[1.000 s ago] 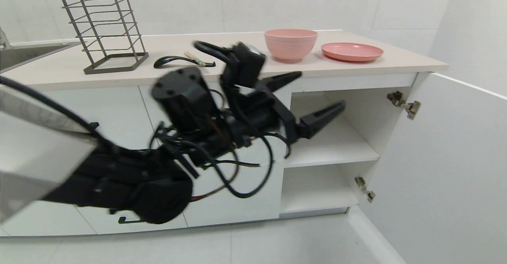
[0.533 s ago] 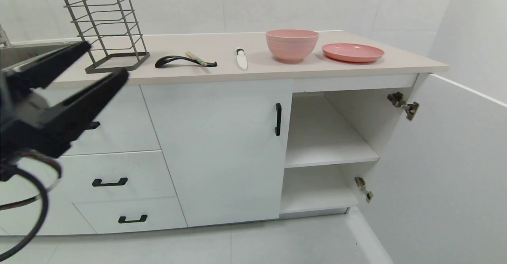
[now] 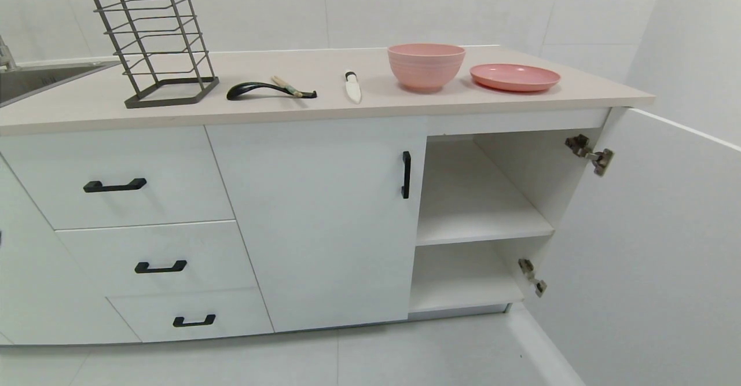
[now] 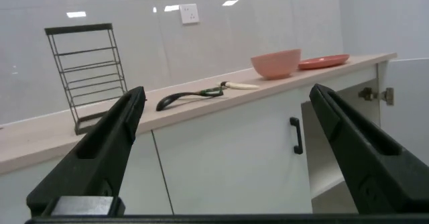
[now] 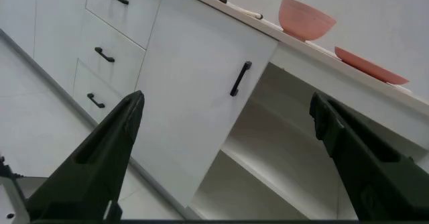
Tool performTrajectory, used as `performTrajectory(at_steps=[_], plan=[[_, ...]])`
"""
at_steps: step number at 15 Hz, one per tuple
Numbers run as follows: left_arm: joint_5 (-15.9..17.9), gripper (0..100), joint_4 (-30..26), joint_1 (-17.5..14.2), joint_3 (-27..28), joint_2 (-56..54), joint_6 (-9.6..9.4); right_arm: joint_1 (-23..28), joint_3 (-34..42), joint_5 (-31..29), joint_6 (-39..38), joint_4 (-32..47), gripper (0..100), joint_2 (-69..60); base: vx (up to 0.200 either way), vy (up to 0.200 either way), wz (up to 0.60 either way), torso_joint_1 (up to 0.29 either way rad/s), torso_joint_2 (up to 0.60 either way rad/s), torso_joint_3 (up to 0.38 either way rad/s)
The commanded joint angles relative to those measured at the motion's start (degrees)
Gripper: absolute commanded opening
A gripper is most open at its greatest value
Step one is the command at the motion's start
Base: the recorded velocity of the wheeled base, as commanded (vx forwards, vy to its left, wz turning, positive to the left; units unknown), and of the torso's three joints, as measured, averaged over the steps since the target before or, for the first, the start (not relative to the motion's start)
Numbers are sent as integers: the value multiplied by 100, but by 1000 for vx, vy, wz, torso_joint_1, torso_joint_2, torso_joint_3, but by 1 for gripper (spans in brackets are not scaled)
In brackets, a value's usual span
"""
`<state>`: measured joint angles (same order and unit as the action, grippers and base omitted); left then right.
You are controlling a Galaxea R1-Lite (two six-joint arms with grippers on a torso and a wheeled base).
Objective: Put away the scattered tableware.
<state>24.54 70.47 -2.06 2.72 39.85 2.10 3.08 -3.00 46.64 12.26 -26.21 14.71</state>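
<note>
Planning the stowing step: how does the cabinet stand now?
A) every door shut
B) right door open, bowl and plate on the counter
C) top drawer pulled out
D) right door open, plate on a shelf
B: the cabinet door is swung open, and the pink bowl and pink plate sit on the countertop.

One pink bowl (image 3: 426, 65), one pink plate (image 3: 514, 76), one black spoon (image 3: 255, 89), one white knife (image 3: 352, 87) and one wire rack (image 3: 171, 92) are sitting on the counter (image 3: 521, 99). Three drawers (image 3: 173, 166) are showing, each wearing one black handle (image 3: 114, 186). Two shelves (image 3: 480, 212) and two hinges (image 3: 590, 153) are showing inside the open cupboard (image 3: 521, 163).
</note>
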Motion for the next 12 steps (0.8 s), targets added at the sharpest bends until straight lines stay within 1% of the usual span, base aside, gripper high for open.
performTrajectory(at_steps=[1,2,3,4,5,6,7,8,9,10,11,12], plan=[[16,100,-368,-22,-272,-1357,1,-18,-104,-76,-5,327,100,-988,0,0,0,0,0,0],[25,100,-737,57,-272,-1858,-16,-18,-122,-129,-13,336,100,-979,0,0,0,0,0,0],[25,100,-1334,144,-272,-2385,-25,-18,-96,-138,-13,353,100,-979,0,0,0,0,0,0],[25,100,-2082,232,-272,-3001,-34,-18,-43,-147,-13,371,100,-979,0,0,0,0,0,0],[25,100,-2626,294,-272,-3449,-16,-18,-17,-155,-13,397,100,-979,0,0,0,0,0,0],[-19,100,-3708,215,-272,-3985,-8,-18,-8,-226,-22,441,100,-979,0,0,0,0,0,0],[-265,100,-4314,206,-272,-3985,-51,-27,1,-322,-31,503,100,-988,0,0,0,0,0,0],[-635,100,-4630,206,-272,-3985,-60,-27,19,-366,-40,556,100,-988,0,0,0,0,0,0],[-1285,100,-5360,206,-272,-3985,-131,-27,107,-445,-57,582,100,-988,0,0,0,0,0,0],[-1557,100,-5966,206,-272,-3985,-218,-27,212,-551,-66,582,100,-988,0,0,0,0,0,0],[-1601,100,-6634,206,-272,-3985,-306,-27,300,-788,-84,661,100,-988,0,0,0,0,0,0],[-1610,100,-6669,206,-272,-3985,-394,-27,300,-999,-189,793,100,-997,0,0,0,0,0,0]])
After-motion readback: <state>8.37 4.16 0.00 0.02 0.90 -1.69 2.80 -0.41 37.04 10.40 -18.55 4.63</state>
